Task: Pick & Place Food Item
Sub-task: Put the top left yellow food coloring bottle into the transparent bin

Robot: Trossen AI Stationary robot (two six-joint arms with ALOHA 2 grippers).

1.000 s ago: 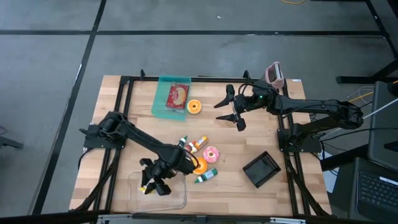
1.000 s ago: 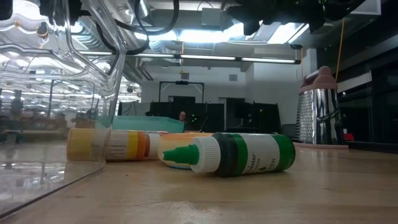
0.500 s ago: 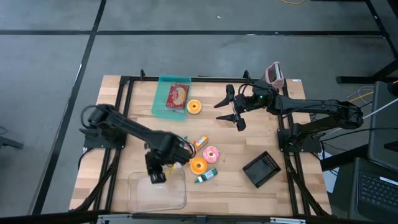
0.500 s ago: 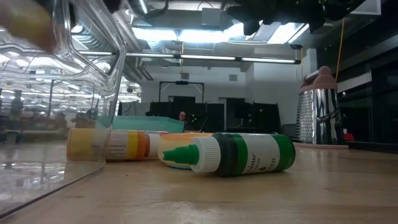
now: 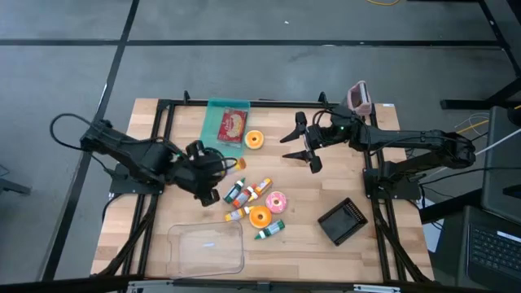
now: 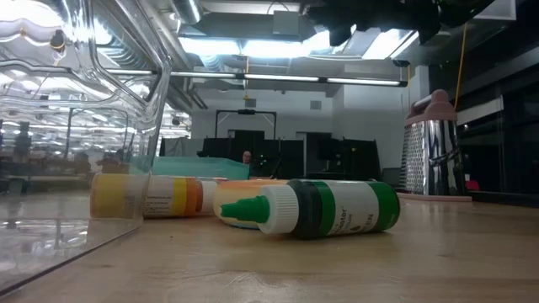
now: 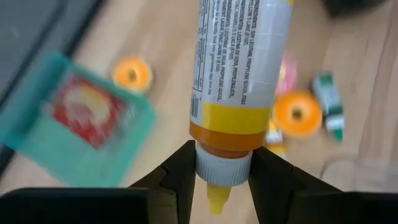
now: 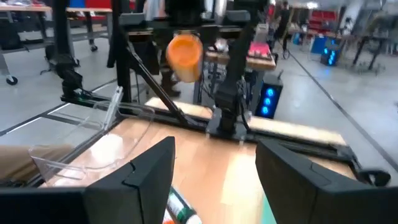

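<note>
My left gripper (image 5: 216,168) hangs over the table's left middle, shut on a sauce bottle (image 7: 239,62) that has a white label, a yellow-orange band, a white cap and a yellow nozzle. The bottle's orange base (image 8: 185,53) shows far off in the right wrist view. My right gripper (image 5: 304,143) hovers open over the far middle of the table with nothing between its fingers. More small bottles (image 5: 248,190) and toy donuts (image 5: 260,216) lie on the wood at the centre. My left gripper pinches the bottle's white cap (image 7: 222,168) between its two fingers, one on each side. The fingers slant downward. The bottle's body reaches out past the fingertips in line with them, nozzle toward the wrist, lifted clear of the table.
A clear plastic container (image 5: 205,248) sits near the front left edge. A teal tray with a red packet (image 5: 225,126) and an orange donut (image 5: 255,139) are at the back. A black block (image 5: 342,221) lies at the right and a grater (image 5: 358,96) stands far right.
My left gripper has risen from over the clear container and swung toward the table's far edge, turning about as it went. The bottle has come up with it and is now well clear of the container.
</note>
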